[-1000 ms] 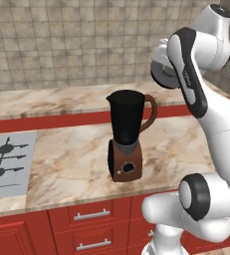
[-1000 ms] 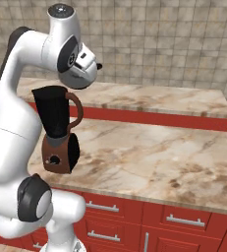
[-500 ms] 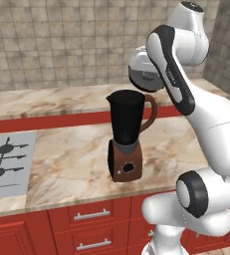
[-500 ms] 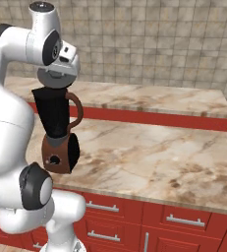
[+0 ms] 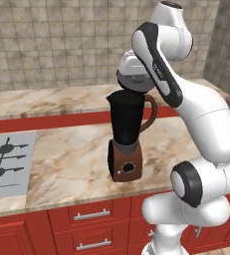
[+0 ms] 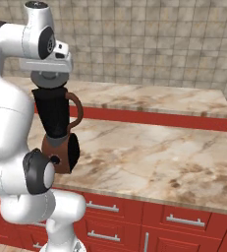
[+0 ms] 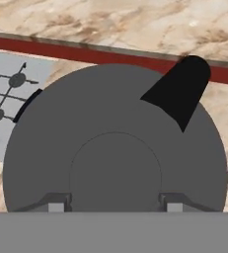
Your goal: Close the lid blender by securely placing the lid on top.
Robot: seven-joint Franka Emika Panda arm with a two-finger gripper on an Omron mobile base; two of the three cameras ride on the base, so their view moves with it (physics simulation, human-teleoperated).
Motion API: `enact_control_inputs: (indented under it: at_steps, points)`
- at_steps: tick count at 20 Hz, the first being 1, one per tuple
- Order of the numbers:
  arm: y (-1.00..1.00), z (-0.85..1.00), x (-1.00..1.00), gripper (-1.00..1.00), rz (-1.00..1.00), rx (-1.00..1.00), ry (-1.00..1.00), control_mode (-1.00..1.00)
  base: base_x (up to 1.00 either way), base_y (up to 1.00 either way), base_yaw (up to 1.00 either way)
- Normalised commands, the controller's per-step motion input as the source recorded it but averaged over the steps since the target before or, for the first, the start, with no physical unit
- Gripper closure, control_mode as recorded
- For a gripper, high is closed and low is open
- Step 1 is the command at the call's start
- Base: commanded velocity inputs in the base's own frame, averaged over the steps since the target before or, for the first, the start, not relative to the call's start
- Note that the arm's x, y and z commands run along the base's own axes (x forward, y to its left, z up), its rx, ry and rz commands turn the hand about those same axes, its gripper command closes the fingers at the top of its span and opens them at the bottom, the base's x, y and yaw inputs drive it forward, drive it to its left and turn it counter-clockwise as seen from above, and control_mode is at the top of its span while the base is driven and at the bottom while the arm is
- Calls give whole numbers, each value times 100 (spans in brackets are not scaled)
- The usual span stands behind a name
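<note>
The blender (image 5: 128, 119) stands upright on the marble counter, a black tapered jar with a curved brown handle (image 5: 151, 112) on a reddish-brown base (image 5: 125, 165). It also appears as the blender (image 6: 53, 115). My gripper (image 5: 133, 78) is shut on the lid (image 5: 136, 87), a dark grey disc held level right over the jar's rim. I cannot tell whether lid and rim touch. In the hand view the lid (image 7: 115, 123) covers most of the jar, with my gripper (image 7: 115, 206) clamped on its low knob. A black part of the jar (image 7: 179, 89) pokes out beyond the lid.
A grey hob (image 5: 2, 164) lies left of the blender, also seen as the hob (image 7: 7, 99). A red step (image 5: 47, 122) separates the front counter from a higher back ledge. Open marble counter (image 6: 149, 157) stretches to the blender's right. A tiled wall stands behind.
The arm has swung over, carrying the lid from beside and above the handle to directly over the jar's mouth, and lower. The blender has not moved.
</note>
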Motion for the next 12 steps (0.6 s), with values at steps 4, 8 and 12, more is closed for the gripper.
enact_control_inputs:
  at_steps: [4,8,12]
  points:
    - [4,-16,9,100,2,-3,13,-100,0,0,0]
    - [10,-26,5,100,1,-6,19,-100,0,0,0]
    - [15,-16,19,100,1,-8,22,-100,0,0,0]
